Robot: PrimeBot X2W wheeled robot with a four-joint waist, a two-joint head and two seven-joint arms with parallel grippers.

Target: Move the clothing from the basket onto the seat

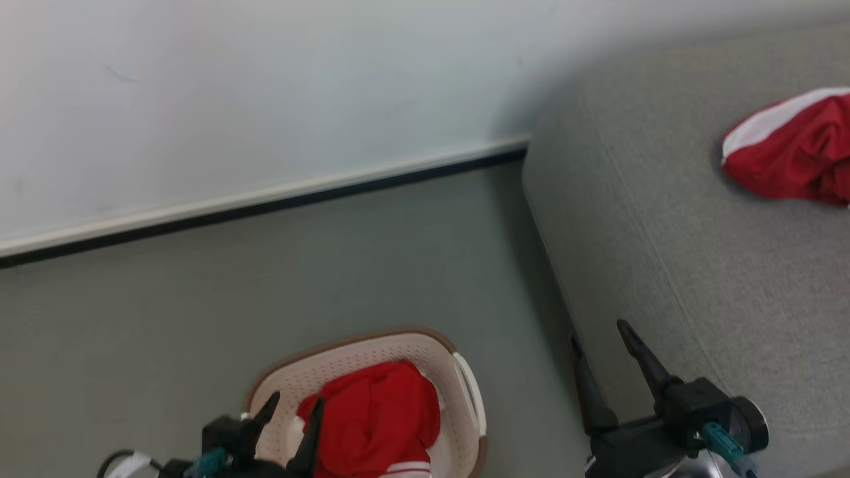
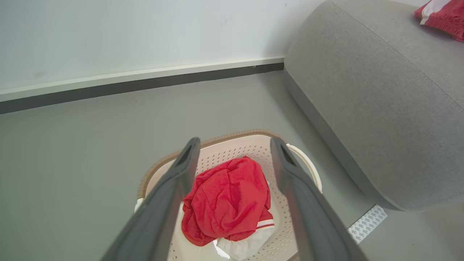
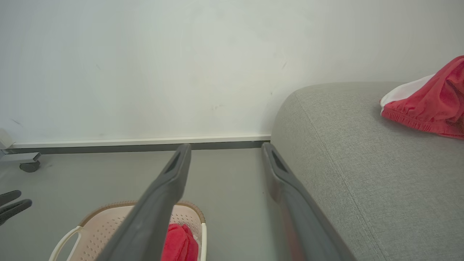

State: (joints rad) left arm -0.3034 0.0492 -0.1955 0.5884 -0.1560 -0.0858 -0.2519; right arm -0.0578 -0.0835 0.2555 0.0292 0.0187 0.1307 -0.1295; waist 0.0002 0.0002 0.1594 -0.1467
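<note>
Grey floor (image 1: 332, 265) ran up to a white wall (image 1: 265, 86), and down at the near edge sat the basket (image 1: 332, 372). The clothing (image 1: 378, 418) was bunched inside it in a red heap, with a bit of white showing at the near side. Left gripper (image 1: 295, 405) hung right over the basket, fingers spread wide, nothing between them. In the left wrist view the heap lay dead ahead, framed in the gap between the two fingers, below and just beyond the tips. No clear long axis there; it was a crumpled mound, if anything a touch longer along the line of the fingers. So the left arm was plainly the nearer one.

Right gripper (image 1: 599, 335), also wide and empty, sat off by the front corner of the seat (image 1: 664, 232), well apart from the basket, which lay low and to the left in the right wrist view. The seat stood just beside the basket on its right, with a second red garment (image 1: 790, 153) lying far along the cushion. My read: a straight drop by the left gripper onto the top of the mound, then a carry rightward to the seat.
</note>
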